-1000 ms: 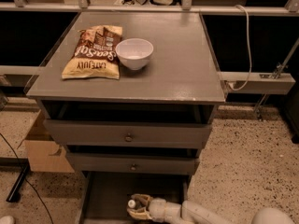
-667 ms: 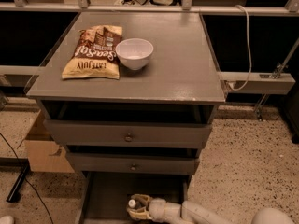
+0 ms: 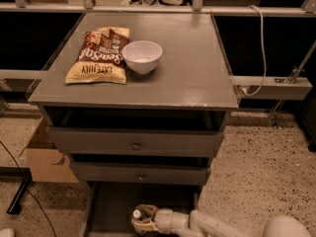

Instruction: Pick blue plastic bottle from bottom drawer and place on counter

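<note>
The grey cabinet's bottom drawer is pulled out, dark inside. My gripper reaches into it from the lower right on a white arm. The blue plastic bottle shows only as its white cap and a bit of body right at the gripper's tip, upright; the gripper is around or against it. The counter is the flat grey top of the cabinet, above the two knobbed drawers.
A brown and yellow chip bag and a white bowl lie on the counter's left half. A cardboard box stands on the floor to the left. A white cable hangs at the right over a rail.
</note>
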Controlling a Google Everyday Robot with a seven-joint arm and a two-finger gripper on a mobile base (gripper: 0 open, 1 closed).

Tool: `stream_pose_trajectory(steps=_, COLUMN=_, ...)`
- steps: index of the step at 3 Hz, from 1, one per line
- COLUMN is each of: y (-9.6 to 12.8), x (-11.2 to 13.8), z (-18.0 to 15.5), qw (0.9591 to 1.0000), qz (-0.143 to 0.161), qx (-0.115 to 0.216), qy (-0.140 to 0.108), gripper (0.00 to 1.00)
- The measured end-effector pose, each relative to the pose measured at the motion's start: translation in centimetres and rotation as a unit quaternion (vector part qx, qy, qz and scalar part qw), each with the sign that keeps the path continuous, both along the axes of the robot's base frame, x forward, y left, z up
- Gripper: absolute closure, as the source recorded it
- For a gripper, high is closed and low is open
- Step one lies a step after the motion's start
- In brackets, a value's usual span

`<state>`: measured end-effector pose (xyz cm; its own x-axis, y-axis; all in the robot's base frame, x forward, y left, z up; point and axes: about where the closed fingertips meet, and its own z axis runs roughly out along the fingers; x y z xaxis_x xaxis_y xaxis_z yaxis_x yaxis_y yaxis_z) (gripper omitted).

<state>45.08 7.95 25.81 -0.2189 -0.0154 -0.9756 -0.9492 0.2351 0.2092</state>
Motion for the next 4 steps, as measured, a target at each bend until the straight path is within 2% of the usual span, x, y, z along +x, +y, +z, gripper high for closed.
stream_pose_trajectory(steps=2, y=2.3, x=0.6, z=2.6, qw=0.9994, qz=0.033, qx=0.003, qy=0.012, gripper=1.00)
stream_pose_trajectory(steps=3, y=1.7, x=1.1, z=4.8, qw=0.9995, qz=0.031, qx=0.007, qy=0.004, gripper=1.00)
stream_pose_trajectory(steps=4, y=-1.0, x=1.6, z=7.9, qw=0.9999, qz=0.003, qx=0.006, qy=-0.013, gripper=1.00)
